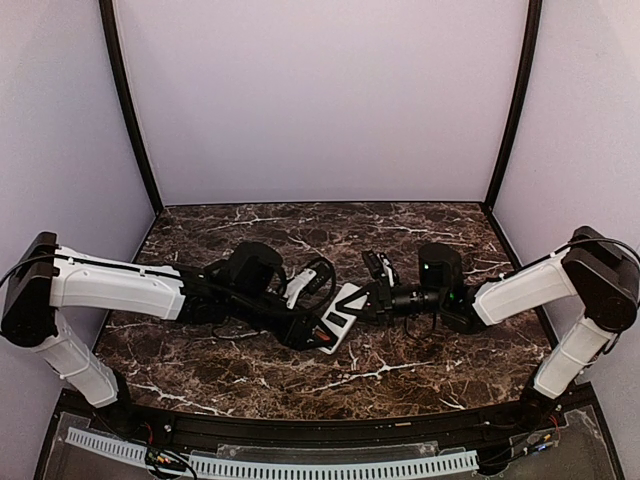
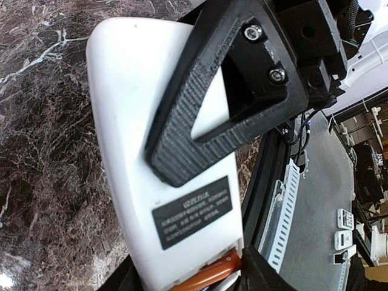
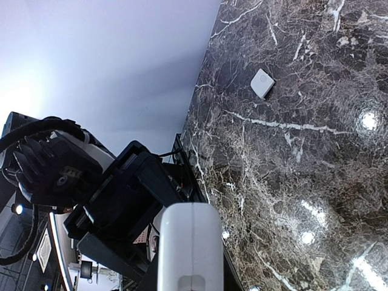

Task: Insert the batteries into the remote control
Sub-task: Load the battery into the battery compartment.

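The remote control [image 1: 338,318] was over the middle of the marble table [image 1: 420,370], pinched by the right gripper [image 1: 368,298]. The left gripper [image 1: 308,335] was at its other end, beside the orange battery [image 2: 209,274]; whether it gripped, I could not tell. Both arms reached inward.

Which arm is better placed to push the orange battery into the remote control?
Left: the left end effector sits beside the orange battery at the remote control's end; the right end effector clamps it.
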Available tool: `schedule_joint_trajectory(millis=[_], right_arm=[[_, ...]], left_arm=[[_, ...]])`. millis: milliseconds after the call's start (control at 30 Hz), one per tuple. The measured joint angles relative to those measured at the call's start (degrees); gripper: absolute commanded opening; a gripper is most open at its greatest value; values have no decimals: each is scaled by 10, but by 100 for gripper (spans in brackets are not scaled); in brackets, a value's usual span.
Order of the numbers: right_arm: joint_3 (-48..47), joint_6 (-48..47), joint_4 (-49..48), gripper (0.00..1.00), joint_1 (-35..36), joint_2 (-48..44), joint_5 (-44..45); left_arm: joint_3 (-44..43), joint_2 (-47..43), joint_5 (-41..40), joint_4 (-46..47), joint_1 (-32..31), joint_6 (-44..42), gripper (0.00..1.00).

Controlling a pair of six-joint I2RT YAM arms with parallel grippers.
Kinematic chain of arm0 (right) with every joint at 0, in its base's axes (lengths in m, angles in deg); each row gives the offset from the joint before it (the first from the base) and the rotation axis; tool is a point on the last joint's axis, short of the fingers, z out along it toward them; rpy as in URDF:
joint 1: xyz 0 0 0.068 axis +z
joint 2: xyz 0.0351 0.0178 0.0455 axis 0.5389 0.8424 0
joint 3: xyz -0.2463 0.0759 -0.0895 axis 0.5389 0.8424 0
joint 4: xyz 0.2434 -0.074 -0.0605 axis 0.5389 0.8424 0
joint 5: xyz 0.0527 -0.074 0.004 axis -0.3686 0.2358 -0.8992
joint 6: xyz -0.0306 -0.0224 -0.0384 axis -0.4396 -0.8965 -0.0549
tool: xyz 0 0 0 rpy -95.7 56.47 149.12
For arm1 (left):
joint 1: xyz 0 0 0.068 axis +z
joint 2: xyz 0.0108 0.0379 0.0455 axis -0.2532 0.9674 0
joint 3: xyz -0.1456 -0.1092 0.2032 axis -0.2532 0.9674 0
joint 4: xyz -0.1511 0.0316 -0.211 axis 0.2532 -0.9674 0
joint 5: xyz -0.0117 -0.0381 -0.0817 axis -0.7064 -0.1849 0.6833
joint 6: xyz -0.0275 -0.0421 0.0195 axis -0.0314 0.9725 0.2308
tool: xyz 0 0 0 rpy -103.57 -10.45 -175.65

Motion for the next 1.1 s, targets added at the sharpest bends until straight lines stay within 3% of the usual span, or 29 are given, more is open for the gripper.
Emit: schedule_joint_trajectory(millis=[367,533,733,933,1100], right_arm=[[0,-3,-9,0,1,0,7],[13,-13,-30,0,0,0,-15],[15,-6,-36,0,0,0,-19],[15,7,-46,0,0,0,-15],[15,13,-57,0,0,0,-16]], left_arm=[[-6,7,-10,-4,1,10,27],[-6,7,17,-14,6,10,35],[-6,6,32,-13,11,9,34],[-6,4,35,-10,12,-7,52],[-7,3,34,-18,12,-31,78]])
